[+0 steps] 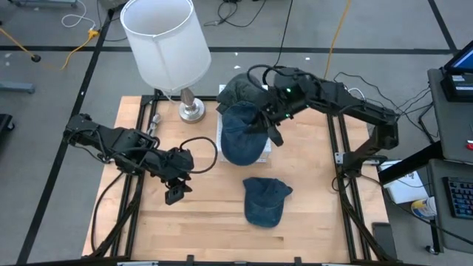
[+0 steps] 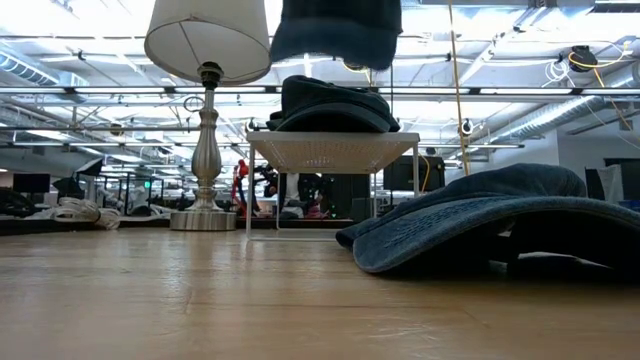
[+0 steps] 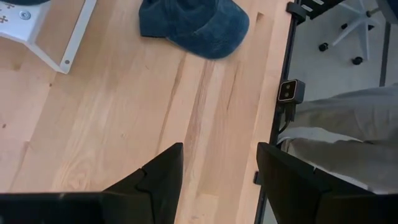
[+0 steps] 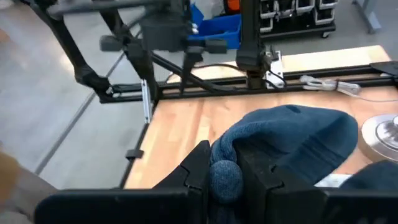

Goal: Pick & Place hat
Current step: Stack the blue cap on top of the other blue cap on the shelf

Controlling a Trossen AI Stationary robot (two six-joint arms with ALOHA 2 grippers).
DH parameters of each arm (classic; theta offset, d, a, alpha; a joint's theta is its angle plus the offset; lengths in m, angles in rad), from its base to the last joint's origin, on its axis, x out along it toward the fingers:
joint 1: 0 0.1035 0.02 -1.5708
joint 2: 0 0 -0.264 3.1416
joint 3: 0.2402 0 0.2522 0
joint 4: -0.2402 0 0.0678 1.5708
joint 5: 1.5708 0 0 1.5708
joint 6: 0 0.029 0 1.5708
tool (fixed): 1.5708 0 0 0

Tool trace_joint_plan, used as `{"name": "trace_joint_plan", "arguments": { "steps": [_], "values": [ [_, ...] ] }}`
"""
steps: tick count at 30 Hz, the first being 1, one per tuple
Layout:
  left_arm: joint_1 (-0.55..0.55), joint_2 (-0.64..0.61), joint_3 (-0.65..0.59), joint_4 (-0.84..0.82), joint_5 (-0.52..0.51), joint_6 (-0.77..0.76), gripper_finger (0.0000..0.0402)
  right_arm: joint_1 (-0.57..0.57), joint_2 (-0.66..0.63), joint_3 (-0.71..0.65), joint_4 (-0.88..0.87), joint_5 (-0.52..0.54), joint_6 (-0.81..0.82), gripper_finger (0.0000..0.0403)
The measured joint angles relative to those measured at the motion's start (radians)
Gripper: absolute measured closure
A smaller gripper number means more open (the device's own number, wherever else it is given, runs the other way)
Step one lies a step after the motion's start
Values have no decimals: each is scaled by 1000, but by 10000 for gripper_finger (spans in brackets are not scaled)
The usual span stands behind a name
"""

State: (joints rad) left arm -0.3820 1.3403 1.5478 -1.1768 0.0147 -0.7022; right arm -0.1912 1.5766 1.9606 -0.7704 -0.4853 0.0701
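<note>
My right gripper (image 1: 269, 124) is shut on a blue denim hat (image 1: 241, 134), which hangs over the white rack (image 2: 330, 150); the low view shows this hat (image 2: 335, 30) high above the rack. A dark hat (image 2: 335, 105) rests on the rack's top. A second blue hat (image 1: 264, 201) lies on the wooden table near the front, its brim (image 2: 400, 240) on the wood. My left gripper (image 1: 176, 193) hovers open to the left of that hat, with nothing between its fingers (image 3: 155, 180). My right gripper pinches a bunched fold of the blue hat (image 4: 224, 177) between its two fingers. The fingers come from the table's right side, slanting a little downward. The hat's crown (image 4: 292, 137) hangs beyond and below them, clear of the rack and the table.
A lamp with a white shade (image 1: 164, 41) and a metal foot (image 1: 192, 111) stands at the far left of the rack. Black frame rails (image 1: 344, 170) run along the table's left and right sides. Bare wood (image 3: 124, 112) lies between my left gripper and the lying hat.
</note>
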Motion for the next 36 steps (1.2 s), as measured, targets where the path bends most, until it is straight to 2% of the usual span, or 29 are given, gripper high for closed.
{"name": "trace_joint_plan", "arguments": {
  "steps": [11,15,20,25,33,36],
  "values": [
    [1,0,0,3,-70,0,192,-141,93,-2,-55,-92,-233,362],
    [1,0,0,3,-86,-1,192,-191,109,-2,-117,-95,-328,362],
    [1,0,0,3,-95,-10,192,-252,105,-14,-116,-38,-465,362],
    [1,0,0,4,-103,-16,192,-302,108,-17,-116,-40,-531,362],
    [1,0,0,10,-121,-19,192,-307,187,-58,-51,-38,-610,362],
    [1,0,0,16,-121,-27,192,-308,231,-60,-55,23,-647,362]
  ]
}}
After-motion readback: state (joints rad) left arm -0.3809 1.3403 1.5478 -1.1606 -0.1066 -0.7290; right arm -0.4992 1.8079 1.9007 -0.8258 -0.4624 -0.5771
